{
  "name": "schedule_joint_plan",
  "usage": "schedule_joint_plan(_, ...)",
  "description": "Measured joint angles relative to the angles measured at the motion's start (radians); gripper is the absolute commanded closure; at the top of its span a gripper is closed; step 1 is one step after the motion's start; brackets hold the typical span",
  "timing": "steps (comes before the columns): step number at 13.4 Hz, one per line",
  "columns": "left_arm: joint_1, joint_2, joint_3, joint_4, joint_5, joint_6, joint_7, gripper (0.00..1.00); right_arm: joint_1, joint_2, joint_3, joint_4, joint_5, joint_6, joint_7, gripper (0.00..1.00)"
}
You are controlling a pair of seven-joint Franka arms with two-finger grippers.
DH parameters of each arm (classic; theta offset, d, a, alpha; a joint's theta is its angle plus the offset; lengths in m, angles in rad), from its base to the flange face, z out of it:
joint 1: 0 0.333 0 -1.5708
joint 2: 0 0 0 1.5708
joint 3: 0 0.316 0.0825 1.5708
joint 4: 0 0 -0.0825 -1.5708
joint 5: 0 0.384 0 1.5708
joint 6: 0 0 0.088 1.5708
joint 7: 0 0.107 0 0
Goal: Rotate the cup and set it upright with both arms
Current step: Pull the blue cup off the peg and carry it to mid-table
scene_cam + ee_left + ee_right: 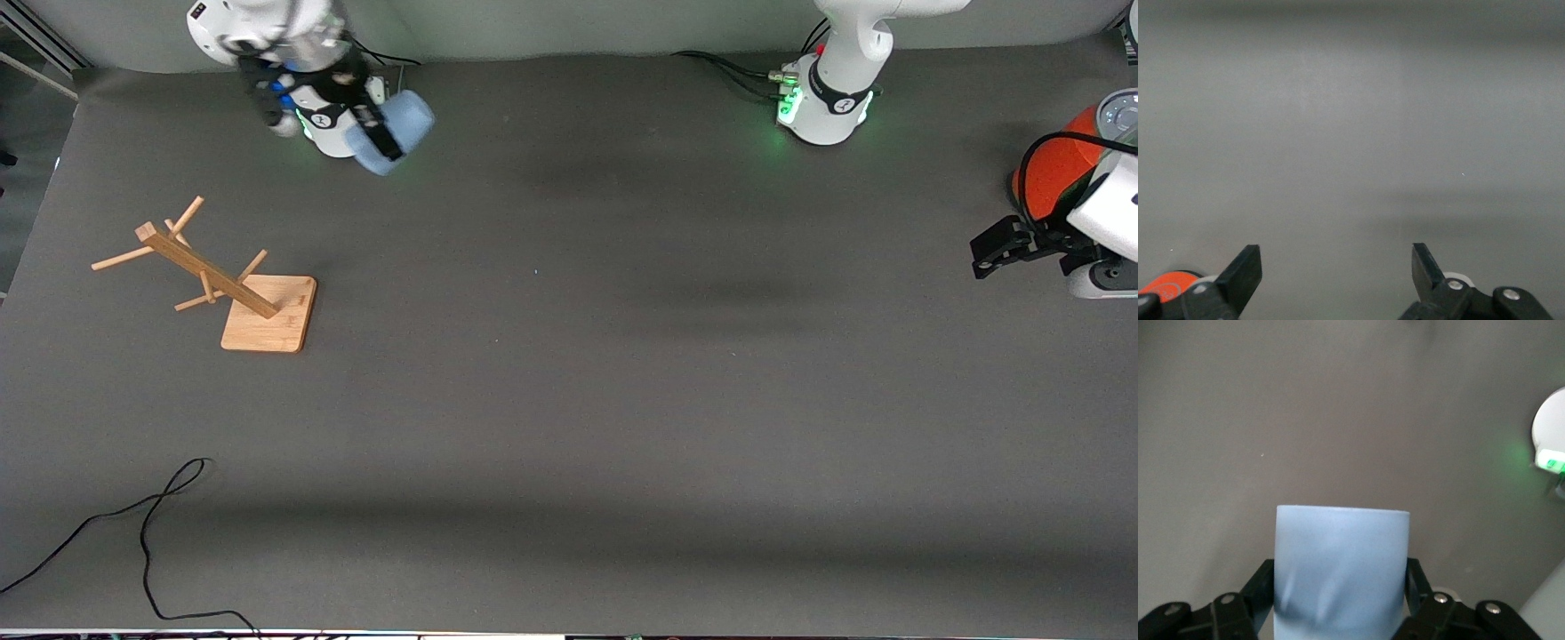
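The light-blue cup (396,131) is held up in the air by my right gripper (378,129), near the right arm's base. It lies tilted on its side in the grip. In the right wrist view the cup (1341,570) fills the space between the black fingers (1261,590), which press its sides. My left gripper (1000,247) is open and empty, high over the table at the left arm's end. In the left wrist view the left gripper (1337,267) shows two spread fingertips with bare grey table between them.
A wooden peg rack (227,280) on a square base stands toward the right arm's end. An orange-red can (1058,169) stands by the left gripper at the table's edge. A black cable (151,533) lies near the front camera.
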Motion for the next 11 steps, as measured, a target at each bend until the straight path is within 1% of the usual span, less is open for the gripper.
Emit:
schedule_joint_plan(2,0.0,0.0,-0.001,0.0,0.0,0.0,0.0,0.0,0.075,0.178,0.0,0.139,0.0,0.024,0.125,0.67)
schedule_joint_plan(4,0.0,0.0,-0.001,0.0,0.0,-0.001,0.0,0.0,0.123,0.377,0.001,0.31,0.0,0.035,0.235,0.67)
schedule_joint_plan(7,0.0,0.0,-0.001,0.001,0.0,-0.028,0.0,0.0,0.143,0.654,0.001,0.551,0.0,0.036,0.362,0.67)
schedule_joint_plan(11,-0.003,0.0,-0.005,0.002,0.0,-0.044,0.0,0.0,0.167,0.965,0.001,0.804,-0.002,0.036,0.526,0.67)
